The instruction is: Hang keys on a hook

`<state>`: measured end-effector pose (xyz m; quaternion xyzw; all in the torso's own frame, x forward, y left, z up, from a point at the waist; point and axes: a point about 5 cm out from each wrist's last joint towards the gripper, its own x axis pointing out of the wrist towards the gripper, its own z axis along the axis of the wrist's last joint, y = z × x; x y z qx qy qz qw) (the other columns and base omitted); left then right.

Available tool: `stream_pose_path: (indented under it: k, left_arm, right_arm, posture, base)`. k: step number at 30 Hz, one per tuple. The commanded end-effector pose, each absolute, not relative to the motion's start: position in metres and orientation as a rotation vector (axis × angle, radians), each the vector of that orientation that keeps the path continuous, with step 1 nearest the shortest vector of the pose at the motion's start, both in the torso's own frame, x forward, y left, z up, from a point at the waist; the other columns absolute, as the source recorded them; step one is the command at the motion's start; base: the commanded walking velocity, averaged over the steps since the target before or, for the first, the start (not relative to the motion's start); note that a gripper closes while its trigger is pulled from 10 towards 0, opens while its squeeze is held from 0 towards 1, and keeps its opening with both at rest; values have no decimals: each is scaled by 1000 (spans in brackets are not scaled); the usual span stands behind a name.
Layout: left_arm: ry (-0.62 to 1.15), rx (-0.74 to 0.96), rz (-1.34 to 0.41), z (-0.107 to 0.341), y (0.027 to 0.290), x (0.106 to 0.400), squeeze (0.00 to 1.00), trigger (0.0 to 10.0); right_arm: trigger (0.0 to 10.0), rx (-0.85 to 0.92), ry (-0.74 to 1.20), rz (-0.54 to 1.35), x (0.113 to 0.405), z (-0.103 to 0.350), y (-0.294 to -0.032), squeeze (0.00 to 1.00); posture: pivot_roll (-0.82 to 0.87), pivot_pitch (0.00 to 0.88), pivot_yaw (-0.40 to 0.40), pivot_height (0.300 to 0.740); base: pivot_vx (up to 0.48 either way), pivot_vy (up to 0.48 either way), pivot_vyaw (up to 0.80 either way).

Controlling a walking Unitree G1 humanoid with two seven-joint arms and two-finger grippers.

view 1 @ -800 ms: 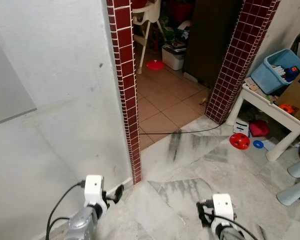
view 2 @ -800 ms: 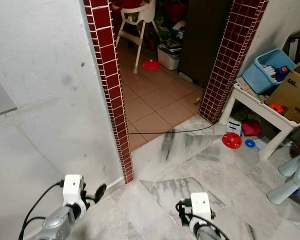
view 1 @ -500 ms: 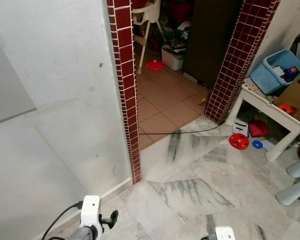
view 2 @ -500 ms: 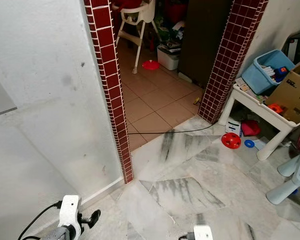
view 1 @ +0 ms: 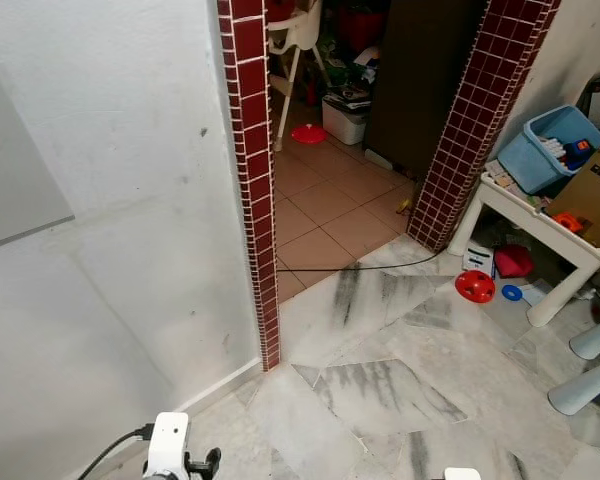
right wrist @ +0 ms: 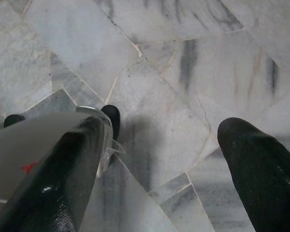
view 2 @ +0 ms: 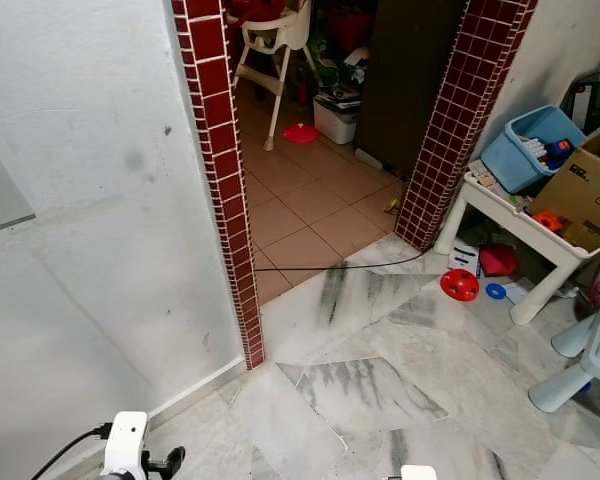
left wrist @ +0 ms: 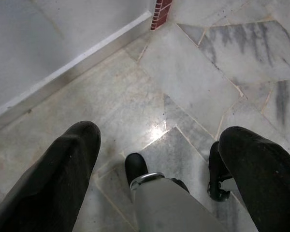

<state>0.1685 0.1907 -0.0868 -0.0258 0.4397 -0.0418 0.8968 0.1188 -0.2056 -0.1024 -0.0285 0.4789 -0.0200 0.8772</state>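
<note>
Nearest the camera, both arms hung low at the robot's sides, which suits a walking or searching stage rather than any handling. The left gripper (left wrist: 157,159) pointed down at the marble floor (left wrist: 193,82) with its two black fingers (left wrist: 63,164) spread wide and nothing between them; the right gripper (right wrist: 159,169) was likewise splayed open and empty above the same grey-veined slabs. Compared with 0.8 s ago, both arms had sunk: the wrists that then stood well up into the head views were now only slivers at the bottom edge, the right wrist just poking in. The wider scene had barely shifted, so the camera had hardly moved. Just beyond, the white wall (view 1: 110,200) met a red-tiled pillar (view 1: 255,180) on the left, and a black cable (view 1: 360,266) ran across the threshold. Further right stood a white table (view 1: 540,215) bearing a blue bin (view 1: 550,145) and a cardboard box (view 1: 598,190), with a red ball (view 1: 475,286) on the floor beside it. Farthest, past the doorway, a highchair (view 2: 270,40) stood on terracotta tiles. No keys and no hook could be made out anywhere, so I judged the task had hardly begun.
</note>
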Motion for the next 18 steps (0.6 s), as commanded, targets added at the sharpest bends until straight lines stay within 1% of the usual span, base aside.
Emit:
stream_pose_path:
  k: [1, 7, 11, 18]
  left_arm:
    - [938, -37, -81, -89, 192, 164, 0, 10000]
    - [947, -35, -78, -90, 190, 164, 0, 10000]
    - [950, -42, -82, -90, 186, 165, 0, 10000]
    - [960, -33, -93, -91, 186, 164, 0, 10000]
  right_arm:
    - [10000, -54, 1008, -29, 121, -103, -202, 0]
    - [10000, -79, 1009, -16, 122, -103, -201, 0]
    - [10000, -66, 1005, -21, 122, -102, -201, 0]
    - [10000, -73, 1007, -3, 120, -103, -198, 0]
  posture:
    - [-44, 0, -8, 740]
    - [-43, 0, -7, 740]
    - [-42, 0, -6, 740]
    - [-44, 0, -6, 740]
  base:
    - [0, 0, 800]
    - [0, 0, 800]
    - [0, 0, 800]
    - [0, 0, 800]
